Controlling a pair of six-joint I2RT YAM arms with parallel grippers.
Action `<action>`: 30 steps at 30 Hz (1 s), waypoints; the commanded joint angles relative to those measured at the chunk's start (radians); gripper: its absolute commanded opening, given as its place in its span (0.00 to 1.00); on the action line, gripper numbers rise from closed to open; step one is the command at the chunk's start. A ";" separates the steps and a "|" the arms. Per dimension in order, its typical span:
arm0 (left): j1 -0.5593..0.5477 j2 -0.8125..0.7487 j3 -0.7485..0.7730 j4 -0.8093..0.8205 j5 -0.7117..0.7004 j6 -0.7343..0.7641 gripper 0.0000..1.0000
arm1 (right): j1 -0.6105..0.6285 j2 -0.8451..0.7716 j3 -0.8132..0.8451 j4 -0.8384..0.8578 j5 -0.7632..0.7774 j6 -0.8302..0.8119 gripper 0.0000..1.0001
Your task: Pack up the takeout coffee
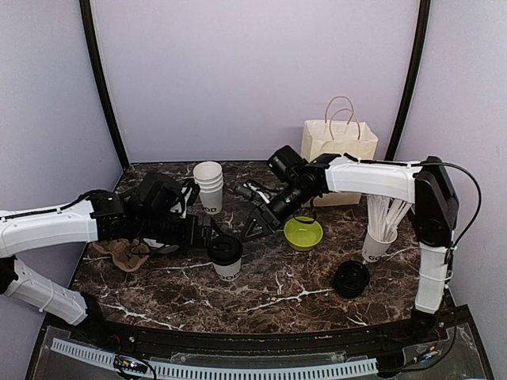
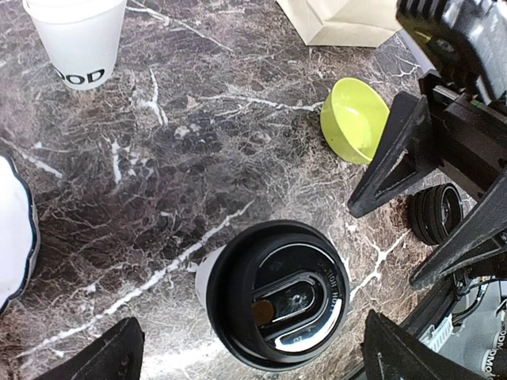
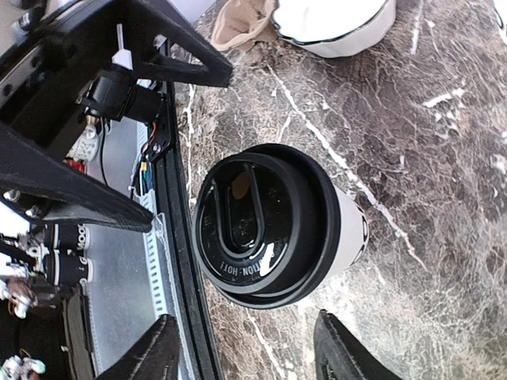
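Observation:
One takeout coffee cup [image 1: 226, 257], white with a black lid, stands upright at the table's front middle. In the left wrist view the cup's lid [image 2: 277, 294] lies between and below my left fingertips [image 2: 111, 356]. In the right wrist view the cup [image 3: 269, 226] lies just beyond my right fingertips [image 3: 341, 352]. My left gripper [image 1: 202, 232] is open just left of the cup. My right gripper [image 1: 255, 224] is open just to its upper right. Neither touches it. A cream paper bag [image 1: 339, 146] with handles stands at the back right.
A stack of lidless white cups [image 1: 208, 184] stands behind the left gripper. A lime-green bowl [image 1: 303, 233], a cup of white sticks [image 1: 380, 233] and loose black lids [image 1: 351, 279] sit to the right. A brown cardboard carrier [image 1: 123, 255] and a white bowl [image 2: 12, 229] lie to the left.

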 commanded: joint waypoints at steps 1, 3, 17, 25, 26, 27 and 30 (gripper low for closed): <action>0.035 -0.032 -0.027 0.015 -0.011 0.039 0.98 | 0.010 0.000 -0.020 -0.002 0.000 0.015 0.66; 0.059 -0.030 -0.038 0.059 0.019 0.044 0.92 | 0.016 0.016 -0.022 -0.004 -0.016 0.024 0.69; 0.098 0.057 -0.099 0.226 0.191 0.044 0.68 | 0.081 0.093 0.011 -0.004 0.028 0.079 0.75; 0.097 0.061 -0.148 0.229 0.202 -0.002 0.54 | 0.087 0.131 0.039 -0.005 0.072 0.084 0.76; 0.097 0.055 -0.164 0.234 0.203 -0.007 0.53 | 0.086 0.134 0.043 -0.004 0.069 0.087 0.78; 0.098 0.051 -0.173 0.238 0.203 -0.016 0.52 | 0.086 0.140 0.046 -0.004 0.069 0.091 0.79; 0.098 0.040 -0.203 0.247 0.204 -0.031 0.48 | 0.086 0.156 0.053 -0.003 0.076 0.099 0.80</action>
